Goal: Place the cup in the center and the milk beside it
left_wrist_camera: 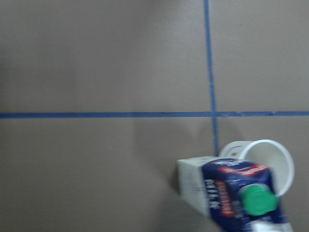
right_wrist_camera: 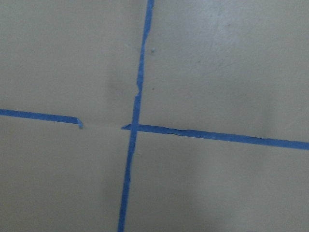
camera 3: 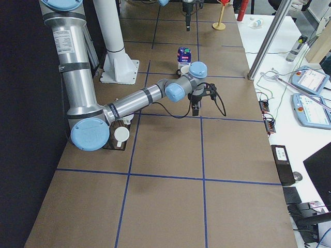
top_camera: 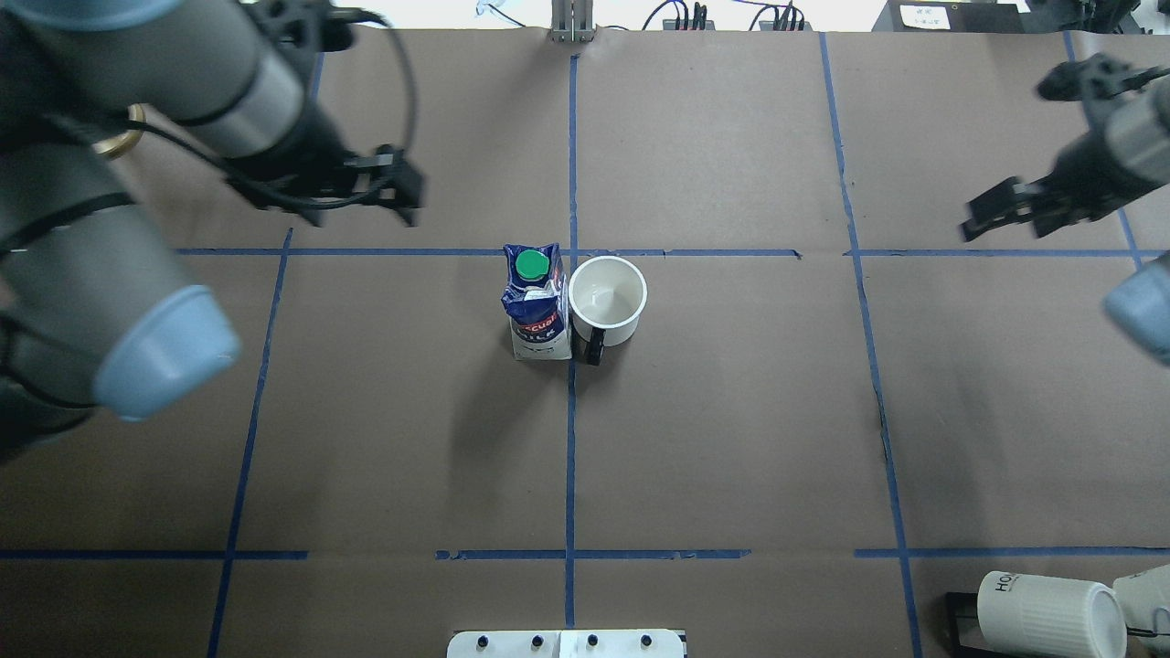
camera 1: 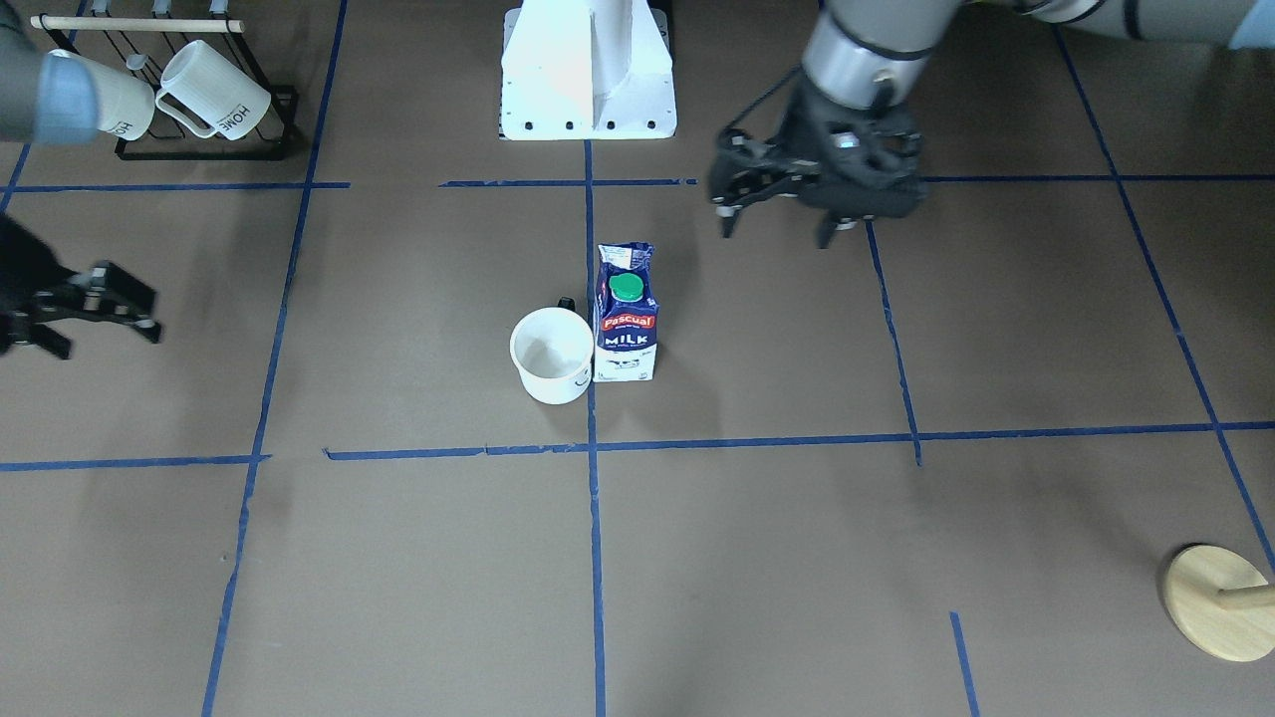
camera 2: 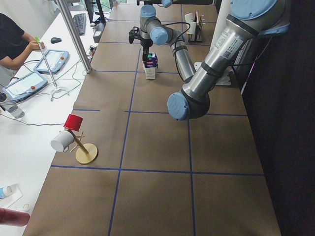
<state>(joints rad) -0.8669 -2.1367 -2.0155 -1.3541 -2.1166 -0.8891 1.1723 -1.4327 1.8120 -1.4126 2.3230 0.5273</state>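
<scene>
The white cup (camera 1: 551, 355) stands upright at the table's centre, its dark handle toward the robot. The dark-blue milk carton (camera 1: 626, 317) with a green cap stands upright right beside it, touching or nearly so. In the overhead view the milk (top_camera: 535, 306) is left of the cup (top_camera: 608, 294). My left gripper (camera 1: 777, 231) hangs open and empty above the table, back from the milk on its side. The left wrist view shows the milk (left_wrist_camera: 236, 193) and the cup (left_wrist_camera: 270, 159) at its lower right. My right gripper (camera 1: 100, 324) is open and empty, far out on the cup's side.
A black rack (camera 1: 199, 119) with ribbed "HOME" mugs stands near the robot's right side. A wooden stand (camera 1: 1215, 602) sits at the far corner on the left side. The robot base (camera 1: 588, 80) is behind the centre. Blue tape lines grid the brown table.
</scene>
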